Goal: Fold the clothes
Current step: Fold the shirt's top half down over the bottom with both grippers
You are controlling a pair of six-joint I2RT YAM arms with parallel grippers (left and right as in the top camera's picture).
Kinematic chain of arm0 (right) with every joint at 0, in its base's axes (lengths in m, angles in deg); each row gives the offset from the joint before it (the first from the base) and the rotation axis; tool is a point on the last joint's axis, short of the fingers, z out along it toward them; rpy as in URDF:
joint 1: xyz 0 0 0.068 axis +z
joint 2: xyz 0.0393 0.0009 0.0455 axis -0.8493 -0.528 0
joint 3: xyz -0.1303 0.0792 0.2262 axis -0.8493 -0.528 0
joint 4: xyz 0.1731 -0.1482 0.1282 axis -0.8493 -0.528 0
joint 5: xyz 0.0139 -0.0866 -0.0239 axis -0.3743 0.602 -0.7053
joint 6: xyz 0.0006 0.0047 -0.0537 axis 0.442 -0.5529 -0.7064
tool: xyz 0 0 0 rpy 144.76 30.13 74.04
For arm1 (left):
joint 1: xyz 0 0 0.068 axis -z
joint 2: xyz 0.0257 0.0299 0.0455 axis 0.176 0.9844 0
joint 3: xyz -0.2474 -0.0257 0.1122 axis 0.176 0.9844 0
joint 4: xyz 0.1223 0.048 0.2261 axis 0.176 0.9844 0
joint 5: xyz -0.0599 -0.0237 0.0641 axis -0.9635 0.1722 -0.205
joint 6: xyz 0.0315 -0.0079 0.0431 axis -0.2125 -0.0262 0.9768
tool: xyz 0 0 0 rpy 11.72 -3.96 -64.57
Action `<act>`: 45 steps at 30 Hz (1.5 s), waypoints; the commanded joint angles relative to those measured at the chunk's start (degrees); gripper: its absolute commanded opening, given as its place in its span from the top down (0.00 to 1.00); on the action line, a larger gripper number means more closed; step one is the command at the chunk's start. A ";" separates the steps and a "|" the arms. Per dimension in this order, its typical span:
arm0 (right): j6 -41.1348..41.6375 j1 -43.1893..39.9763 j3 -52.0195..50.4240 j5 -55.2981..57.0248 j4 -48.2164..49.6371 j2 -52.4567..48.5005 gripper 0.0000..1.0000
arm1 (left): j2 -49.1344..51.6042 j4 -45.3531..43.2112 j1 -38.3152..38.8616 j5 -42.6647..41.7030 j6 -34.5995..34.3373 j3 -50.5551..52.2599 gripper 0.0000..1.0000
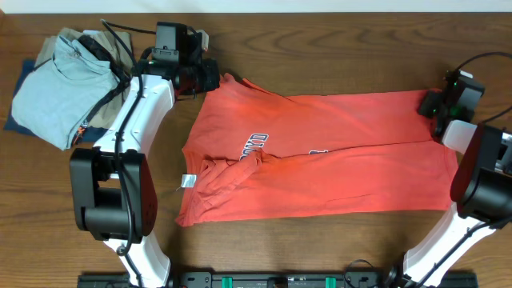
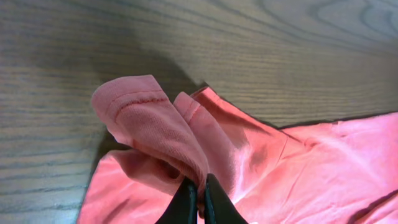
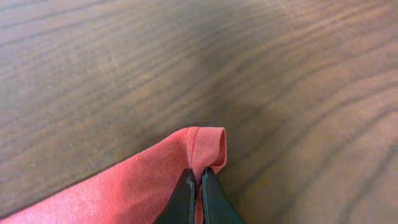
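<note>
the coral-red t-shirt (image 1: 336,152) lies spread lengthwise across the middle of the wooden table (image 1: 320,32), a long crease running along its middle, with navy lettering (image 1: 254,146) showing toward one end and a small white tag (image 1: 188,182) sticking out at the left edge just beyond it. the cloth bunches into wrinkles right beside the lettering, while the rest of the shirt lies fairly flat. at the shirt's far corner on the lettering end, the left gripper (image 1: 210,78) has its two black fingers pressed together on the fabric. seen from the left wrist, the left gripper (image 2: 200,186) pinches a raised, rolled flap of the shirt that is lifted off the wood. at the shirt's opposite far corner, the right gripper (image 1: 432,104) is likewise clamped on the cloth. seen from the right wrist, the right gripper (image 3: 198,180) nips the hemmed corner, which curls over just above the fingertips and touches the table. beyond the lettering end and well apart from the t-shirt, a light blue shirt (image 1: 56,80) sits folded on top of a tan garment (image 1: 76,38).
</note>
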 commanded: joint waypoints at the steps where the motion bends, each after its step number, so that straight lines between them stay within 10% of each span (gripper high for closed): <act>1: 0.94 -0.92 -0.37 2.23 -3.80 3.69 0.99 | -1.84 1.55 -0.42 -0.37 1.03 -0.48 0.94; 28: -0.07 -4.74 -0.37 8.26 -49.46 24.46 0.95 | -19.74 43.52 -0.39 -0.61 0.98 -0.48 0.94; 45: 2.51 -4.74 -0.37 12.87 -54.62 24.50 0.91 | -19.74 58.99 7.61 -0.61 0.98 -0.46 0.94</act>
